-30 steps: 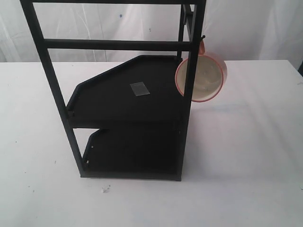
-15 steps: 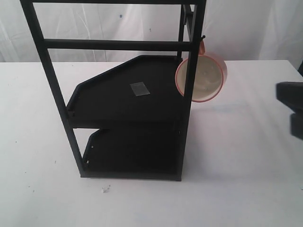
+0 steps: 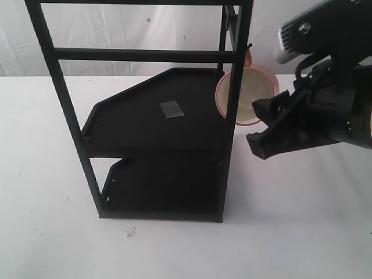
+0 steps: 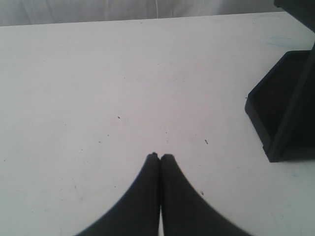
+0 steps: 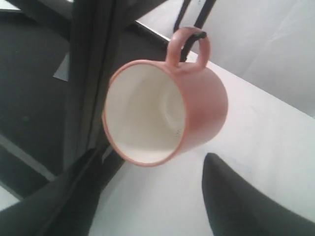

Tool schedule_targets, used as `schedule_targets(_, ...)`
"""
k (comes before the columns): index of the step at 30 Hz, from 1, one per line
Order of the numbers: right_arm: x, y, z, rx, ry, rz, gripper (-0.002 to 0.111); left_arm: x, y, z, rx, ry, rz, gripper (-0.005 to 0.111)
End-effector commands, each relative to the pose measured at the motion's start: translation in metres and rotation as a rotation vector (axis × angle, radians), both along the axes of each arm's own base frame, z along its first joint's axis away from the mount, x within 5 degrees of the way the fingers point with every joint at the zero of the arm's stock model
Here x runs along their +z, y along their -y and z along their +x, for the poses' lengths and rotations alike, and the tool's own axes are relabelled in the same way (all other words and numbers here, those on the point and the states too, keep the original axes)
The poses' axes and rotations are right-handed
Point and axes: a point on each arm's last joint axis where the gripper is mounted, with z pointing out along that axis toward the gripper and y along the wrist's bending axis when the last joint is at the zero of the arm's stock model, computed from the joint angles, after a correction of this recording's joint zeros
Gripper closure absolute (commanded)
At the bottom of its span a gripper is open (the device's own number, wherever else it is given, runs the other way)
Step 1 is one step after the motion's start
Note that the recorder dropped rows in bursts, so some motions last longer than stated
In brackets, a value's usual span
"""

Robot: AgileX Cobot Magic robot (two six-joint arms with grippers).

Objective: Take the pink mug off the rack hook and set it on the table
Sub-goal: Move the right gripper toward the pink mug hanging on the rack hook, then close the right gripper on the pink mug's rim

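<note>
Hanging from the rack hook (image 5: pixel 194 35) by its handle, pink mug (image 5: pixel 162 113) sits beside the rack (image 3: pixel 145 122) — right gripper (image 3: pixel 254 124) spread wide near it, holding nothing; left gripper (image 4: pixel 160 156) clenched over surface (image 4: pixel 98 73).

Rack (image 3: pixel 139 54) stands on table (image 3: pixel 40 232). Pink mug (image 3: pixel 256 87) hangs from rack hook (image 3: pixel 249 46) on rack's right post, outside the frame. Right gripper (image 3: pixel 258 128) sits just right of mug, slightly lower.
</note>
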Motion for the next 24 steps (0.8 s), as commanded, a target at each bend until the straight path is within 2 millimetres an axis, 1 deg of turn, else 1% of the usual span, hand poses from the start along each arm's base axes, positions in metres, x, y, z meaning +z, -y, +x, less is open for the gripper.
schedule_targets(1, 0.004, 0.002, 0.007, -0.063, 0.056, -0.013, 0.052, -0.001, 0.0, 0.0, 0.003, 0.005, -0.001, 0.107)
schedule_targets(4, 0.006, -0.002, 0.01, -0.059, 0.089, 0.011, 0.052, -0.001, 0.0, 0.0, 0.003, 0.005, -0.001, 0.107)
schedule_targets(7, 0.003, -0.005, 0.015, -0.086, 0.091, 0.038, 0.052, -0.001, 0.0, 0.0, 0.003, 0.005, -0.001, 0.107)
schedule_targets(13, -0.013, -0.018, 0.027, -0.091, 0.075, -0.012, 0.052, -0.001, 0.0, 0.0, 0.003, 0.005, -0.001, 0.107)
schedule_targets(15, -0.017, -0.019, 0.032, -0.124, 0.084, -0.04, 0.052, -0.001, 0.0, 0.0, 0.003, 0.005, -0.001, 0.107)
schedule_targets(18, -0.021, -0.02, 0.038, -0.181, 0.103, -0.037, 0.052, -0.001, 0.0, 0.0, 0.003, 0.005, -0.001, 0.107)
schedule_targets(21, -0.023, -0.023, 0.042, -0.186, 0.123, -0.034, 0.052, -0.001, 0.0, 0.0, 0.003, 0.005, -0.001, 0.107)
schedule_targets(24, -0.026, -0.02, 0.046, -0.264, 0.123, -0.042, 0.052, -0.001, 0.0, 0.0, 0.003, 0.005, -0.001, 0.107)
